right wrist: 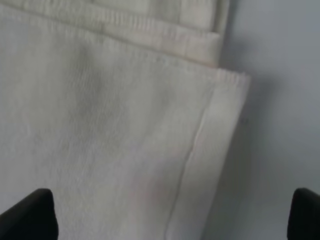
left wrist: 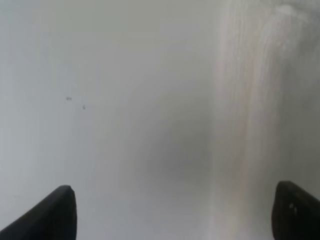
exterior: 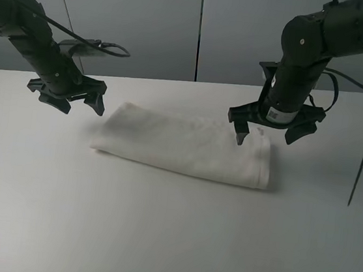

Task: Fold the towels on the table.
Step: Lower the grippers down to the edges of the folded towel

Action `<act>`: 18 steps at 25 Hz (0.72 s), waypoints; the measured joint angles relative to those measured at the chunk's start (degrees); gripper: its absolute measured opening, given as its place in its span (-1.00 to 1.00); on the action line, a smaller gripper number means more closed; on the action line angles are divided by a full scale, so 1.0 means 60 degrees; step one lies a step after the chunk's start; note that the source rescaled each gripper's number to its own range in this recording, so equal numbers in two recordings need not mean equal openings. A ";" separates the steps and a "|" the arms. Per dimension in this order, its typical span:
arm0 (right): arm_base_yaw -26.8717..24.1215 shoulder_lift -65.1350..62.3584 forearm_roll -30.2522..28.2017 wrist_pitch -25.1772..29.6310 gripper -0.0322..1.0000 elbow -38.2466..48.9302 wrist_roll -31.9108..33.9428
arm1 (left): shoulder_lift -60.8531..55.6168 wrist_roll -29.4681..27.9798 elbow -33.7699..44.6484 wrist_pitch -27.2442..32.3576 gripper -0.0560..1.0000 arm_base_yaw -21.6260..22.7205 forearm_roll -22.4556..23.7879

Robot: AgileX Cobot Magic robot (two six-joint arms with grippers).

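The table (exterior: 157,238) lies bare in front. At its middle the towel (exterior: 187,146) rests as a flat, layered oblong, so it looks at least partly folded. The left gripper (exterior: 80,106) hovers with jaws wide just off the towel's left end. The right gripper (exterior: 266,138), equally wide, hangs above the right end. They are probably placed to take both ends for another fold.
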 joint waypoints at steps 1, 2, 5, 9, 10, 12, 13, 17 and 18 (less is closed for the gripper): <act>-0.0040 0.0168 0.0224 0.0026 1.00 -0.0067 -0.0078 | 0.0078 -0.0001 -0.0030 0.0000 1.00 0.0000 0.0000; -0.0115 0.0314 0.0469 0.0094 1.00 -0.0132 -0.0195 | 0.0147 -0.0001 -0.0036 0.0006 1.00 0.0000 -0.0006; -0.0441 0.0564 0.1235 0.0140 1.00 -0.0231 -0.0629 | 0.0357 0.0041 -0.0107 0.0006 1.00 0.0000 0.0031; -0.0665 0.0588 0.1502 0.0197 1.00 -0.0253 -0.0798 | 0.0703 0.0190 -0.0273 -0.0016 1.00 0.0000 0.0043; -0.0707 0.0588 0.1502 0.0215 1.00 -0.0260 -0.0821 | 0.0780 0.0217 -0.0309 -0.0016 1.00 0.0000 0.0052; -0.0724 0.0588 0.1542 0.0215 1.00 -0.0276 -0.0902 | 0.0954 0.0233 -0.0449 0.0004 1.00 0.0000 0.0052; -0.0724 0.0588 0.1652 0.0215 1.00 -0.0276 -0.0978 | 0.1027 0.0248 -0.0510 0.0028 1.00 0.0000 0.0067; -0.0738 0.0595 0.1936 -0.0095 1.00 -0.0276 -0.1169 | 0.1278 0.0338 -0.0632 0.0094 1.00 0.0000 0.0067; -0.0738 0.0610 0.1954 -0.0150 1.00 -0.0276 -0.1190 | 0.1316 0.0353 -0.0650 0.0094 1.00 0.0000 0.0086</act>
